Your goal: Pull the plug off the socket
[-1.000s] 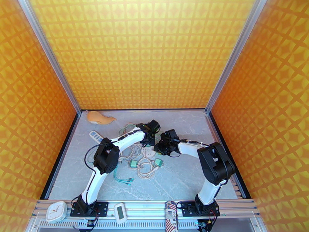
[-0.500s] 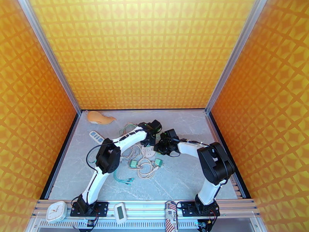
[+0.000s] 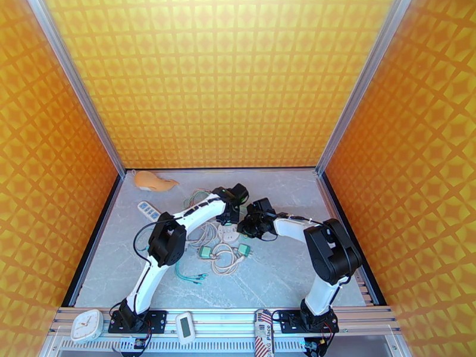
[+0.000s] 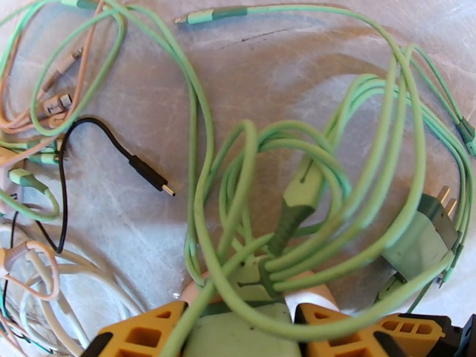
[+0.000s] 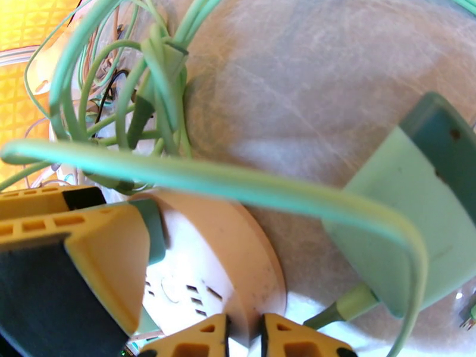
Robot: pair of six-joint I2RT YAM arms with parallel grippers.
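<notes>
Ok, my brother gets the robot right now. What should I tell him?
Left gripper: shut on the green plug.
Right gripper: pinching the rim of the round white socket.
Done: both grips look set.
Left to do: the plug looks seated in the socket, so pull it straight off while the right gripper holds the socket. Mind the green cables looped over the plug.

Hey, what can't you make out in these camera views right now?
- Left wrist view: plug, cut by bottom edge, crossed by green cables.
- Right wrist view: power strip, partly behind a yellow finger and blurred cable.
- Top view: where plug meets power strip, under left gripper and right gripper, too small.
</notes>
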